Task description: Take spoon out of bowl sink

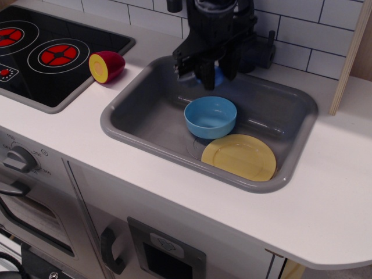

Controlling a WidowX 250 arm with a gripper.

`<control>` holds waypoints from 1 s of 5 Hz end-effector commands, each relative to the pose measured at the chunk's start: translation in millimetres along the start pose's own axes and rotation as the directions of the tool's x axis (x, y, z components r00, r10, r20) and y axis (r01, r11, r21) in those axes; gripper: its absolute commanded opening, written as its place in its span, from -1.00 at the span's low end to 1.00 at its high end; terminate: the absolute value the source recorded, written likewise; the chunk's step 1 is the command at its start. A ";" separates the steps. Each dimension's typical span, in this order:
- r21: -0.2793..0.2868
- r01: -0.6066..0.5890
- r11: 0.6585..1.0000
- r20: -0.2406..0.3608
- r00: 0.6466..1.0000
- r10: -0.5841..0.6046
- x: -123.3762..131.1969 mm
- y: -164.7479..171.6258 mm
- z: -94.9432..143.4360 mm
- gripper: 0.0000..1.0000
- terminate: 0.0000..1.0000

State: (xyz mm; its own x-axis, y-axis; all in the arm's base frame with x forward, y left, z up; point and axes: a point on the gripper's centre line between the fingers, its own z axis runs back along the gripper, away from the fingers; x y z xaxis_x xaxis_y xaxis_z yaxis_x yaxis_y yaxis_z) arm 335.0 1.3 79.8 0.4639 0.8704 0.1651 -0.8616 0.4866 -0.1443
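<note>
The light blue bowl (210,117) stands in the grey sink (145,110), and I see nothing in it. My black gripper (203,74) hangs above the sink's back part, up and behind the bowl. It is shut on the spoon (217,76). A bit of the spoon's deep blue handle shows between the fingers, and a greyish end sticks out to the left. The rest of the spoon is hidden by the fingers.
A flat yellow plate (239,157) lies in the sink's front right corner, touching the bowl. A red and yellow toy fruit half (107,65) sits on the white counter left of the sink, beside the black stove top (52,55). A tiled wall stands behind.
</note>
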 end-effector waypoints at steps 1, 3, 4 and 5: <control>0.016 0.052 0.999 -0.026 0.998 -0.051 -0.9 30.3 -4.7 -1.00 -1.00; 0.051 0.088 0.995 -0.031 0.996 -0.086 3.6 49.6 -24.2 -1.00 -1.00; 0.057 0.091 0.994 -0.032 0.995 -0.089 10.7 57.7 -26.8 -1.00 -1.00; 0.092 0.090 0.992 -0.049 0.995 -0.086 16.8 61.9 -36.2 -1.00 -1.00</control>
State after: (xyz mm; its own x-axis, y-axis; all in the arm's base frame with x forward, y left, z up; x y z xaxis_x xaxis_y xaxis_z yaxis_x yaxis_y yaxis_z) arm 293.7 45.7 23.4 0.5520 0.8284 0.0952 -0.8320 0.5548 -0.0026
